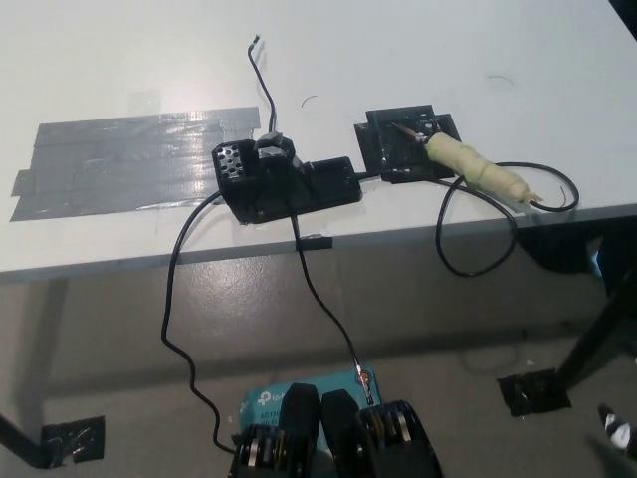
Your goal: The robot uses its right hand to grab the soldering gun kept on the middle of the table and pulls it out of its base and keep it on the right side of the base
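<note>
The soldering gun (480, 172), its handle wrapped in pale yellow tape, lies flat on the white table (418, 60) to the right of the black base (289, 181). Its metal tip rests on a black taped pad (398, 149). Its black cable (476, 261) loops over the table's front edge. Nothing holds the soldering gun. A fingertip of the right hand shows at the lower right edge of the head view. A dark shape (597, 249) sits below the table edge at far right, and I cannot tell what it is.
A wide patch of grey tape (129, 159) covers the table left of the base. Thin black wires (179, 309) run from the base down to the floor. A blue box (289, 396) and black tape pieces (535, 390) lie on the floor.
</note>
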